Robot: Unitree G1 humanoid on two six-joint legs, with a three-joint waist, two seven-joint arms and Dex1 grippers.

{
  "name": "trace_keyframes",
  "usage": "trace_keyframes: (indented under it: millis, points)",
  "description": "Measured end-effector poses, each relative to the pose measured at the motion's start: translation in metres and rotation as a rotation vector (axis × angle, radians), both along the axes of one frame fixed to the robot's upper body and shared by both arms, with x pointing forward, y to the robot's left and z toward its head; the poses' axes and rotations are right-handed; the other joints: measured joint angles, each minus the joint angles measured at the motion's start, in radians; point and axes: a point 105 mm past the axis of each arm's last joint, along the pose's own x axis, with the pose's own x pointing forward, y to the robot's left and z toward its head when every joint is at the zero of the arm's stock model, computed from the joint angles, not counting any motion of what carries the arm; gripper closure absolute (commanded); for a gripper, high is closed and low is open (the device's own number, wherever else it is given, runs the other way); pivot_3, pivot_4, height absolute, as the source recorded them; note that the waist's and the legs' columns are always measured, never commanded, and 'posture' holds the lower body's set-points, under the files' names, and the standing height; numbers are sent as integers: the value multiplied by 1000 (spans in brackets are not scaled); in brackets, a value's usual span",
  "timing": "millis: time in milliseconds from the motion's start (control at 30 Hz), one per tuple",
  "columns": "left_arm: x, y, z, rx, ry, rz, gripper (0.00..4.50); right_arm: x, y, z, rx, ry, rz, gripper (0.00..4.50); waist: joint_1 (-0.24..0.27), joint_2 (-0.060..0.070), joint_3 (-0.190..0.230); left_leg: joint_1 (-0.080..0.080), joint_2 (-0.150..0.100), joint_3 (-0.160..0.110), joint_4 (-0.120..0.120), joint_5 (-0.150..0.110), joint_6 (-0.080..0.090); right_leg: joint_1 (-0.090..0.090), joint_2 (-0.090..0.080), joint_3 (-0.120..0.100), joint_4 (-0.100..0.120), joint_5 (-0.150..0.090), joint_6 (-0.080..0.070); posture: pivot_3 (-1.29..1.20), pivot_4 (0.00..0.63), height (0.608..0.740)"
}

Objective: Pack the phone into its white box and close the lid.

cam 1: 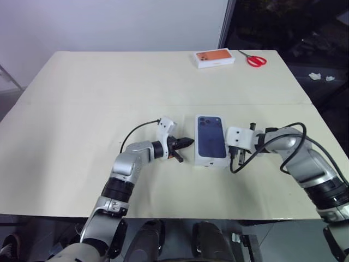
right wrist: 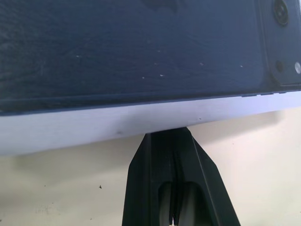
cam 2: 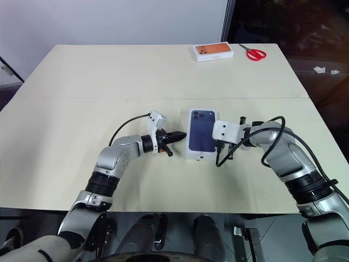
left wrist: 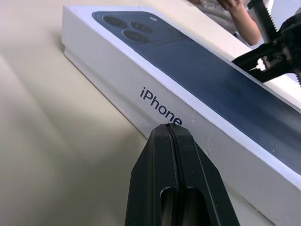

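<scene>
Pressing from the left, the left gripper [cam 1: 188, 142] has its fingers together, tips at the long side of the white box [cam 1: 211, 140], closed on the tabletop [cam 1: 82, 98]. From the box's right, the right gripper [right wrist: 165, 134] touches its side, fingers together.

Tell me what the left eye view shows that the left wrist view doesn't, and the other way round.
Left eye view: a white box with orange phone print and red-handled scissors, both at the far edge of the cream table. Left wrist view: the iPhone lettering on the box wall. Both: the glossy dark navy phone printed on the shallow white cardboard box, and the shut black left end effector beside it.
</scene>
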Motion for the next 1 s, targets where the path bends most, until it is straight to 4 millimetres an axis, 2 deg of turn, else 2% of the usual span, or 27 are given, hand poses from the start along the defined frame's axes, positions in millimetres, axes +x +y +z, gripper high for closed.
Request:
trace_keyframes:
  millis: [167,700,833,1000]
  points:
    - [-4,-2,-6,28,-2,-16,4500,-1,-1,0,-27,-2,17,4491,1,0,0,0,0,0,0,0,-1,0,0,0,0,0,0,0,150,740]
    - [-7,-3,-4,37,-36,-18,4500,-16,-4,-5,-85,48,114,4491,-1,0,0,0,0,0,0,0,0,0,0,0,0,0,0,0,150,740]
    - [-10,0,-8,37,-28,-12,4500,-13,-5,-3,-86,39,120,4491,-2,0,0,0,0,0,0,0,-1,0,0,0,1,0,0,0,150,740]
    - [-10,2,-5,39,-44,-7,4500,-5,-19,9,-136,-7,129,4491,-1,0,0,0,0,0,0,0,-1,0,0,0,1,0,0,0,150,740]
